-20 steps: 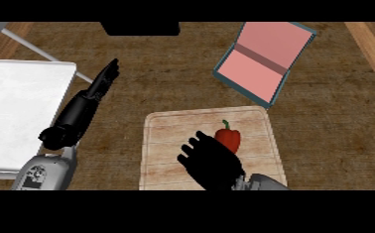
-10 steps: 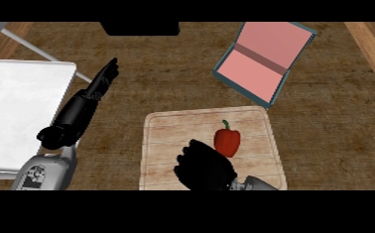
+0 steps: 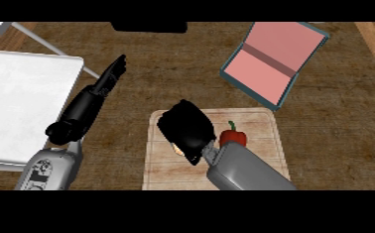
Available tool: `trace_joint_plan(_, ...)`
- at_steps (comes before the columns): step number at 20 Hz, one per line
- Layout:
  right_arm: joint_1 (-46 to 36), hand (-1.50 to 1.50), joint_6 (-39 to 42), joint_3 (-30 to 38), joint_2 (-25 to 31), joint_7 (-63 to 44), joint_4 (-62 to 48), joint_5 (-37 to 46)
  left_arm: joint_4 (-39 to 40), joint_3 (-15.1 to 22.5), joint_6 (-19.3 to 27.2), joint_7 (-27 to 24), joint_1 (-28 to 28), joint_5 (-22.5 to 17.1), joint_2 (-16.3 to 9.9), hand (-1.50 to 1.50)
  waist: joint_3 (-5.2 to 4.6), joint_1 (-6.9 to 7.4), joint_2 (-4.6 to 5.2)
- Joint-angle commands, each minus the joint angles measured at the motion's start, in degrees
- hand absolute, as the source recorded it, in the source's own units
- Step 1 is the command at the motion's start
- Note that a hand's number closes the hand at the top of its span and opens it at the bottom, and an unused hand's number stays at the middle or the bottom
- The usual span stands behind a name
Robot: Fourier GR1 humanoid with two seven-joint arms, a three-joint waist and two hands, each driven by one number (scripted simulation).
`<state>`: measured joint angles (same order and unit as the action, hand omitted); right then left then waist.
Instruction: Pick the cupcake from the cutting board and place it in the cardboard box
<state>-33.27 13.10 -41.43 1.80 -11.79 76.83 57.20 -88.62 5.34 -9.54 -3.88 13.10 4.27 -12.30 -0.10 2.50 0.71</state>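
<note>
My right hand point(image 3: 187, 130) hangs over the left half of the wooden cutting board point(image 3: 260, 170), with its fingers curled downward. A small tan bit of the cupcake point(image 3: 178, 150) peeks out at the hand's lower left edge; the rest of it is hidden under the hand. The cardboard box point(image 3: 275, 61), pink inside with a teal rim, lies open at the upper right, well apart from the board. My left hand point(image 3: 110, 78) rests open on the counter to the left, its fingers straight and pointing away.
A red bell pepper point(image 3: 233, 137) stands on the board just right of my right hand. A white tray-like surface point(image 3: 29, 103) fills the left side. A dark object point(image 3: 150, 26) sits at the counter's far edge.
My right hand has moved up and left over the board and turned its fingers down, curling them. The pepper and my left hand have stayed put.
</note>
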Motion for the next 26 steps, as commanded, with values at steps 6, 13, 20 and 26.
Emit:
trace_joint_plan(6, -19.7, 1.50, -10.8, -0.4, -1.8, -10.1, -6.7, -6.6, 2.0, -2.0, -0.9, -0.8, 1.5, 2.3, -2.9, 0.00, 0.07, -0.25, -0.50)
trace_joint_plan(13, -22.7, 1.50, -16.7, 9.6, -1.8, -21.1, -3.7, -6.6, 1.0, -4.2, -0.8, -0.9, -0.3, 1.9, -3.4, 0.00, 0.09, -1.91, -0.82)
trace_joint_plan(20, -27.4, 1.50, -19.3, 22.2, 0.9, -25.1, -7.9, -6.1, 2.1, -5.0, -1.7, -0.1, 0.7, 2.0, -3.6, 0.00, 0.09, -2.31, -0.56)
trace_joint_plan(26, -30.9, 1.50, -20.1, 32.1, 6.7, -21.9, -13.9, -9.1, 0.2, -5.5, -2.9, -1.2, -0.9, 1.8, -4.3, 0.00, 0.09, -1.85, -0.46)
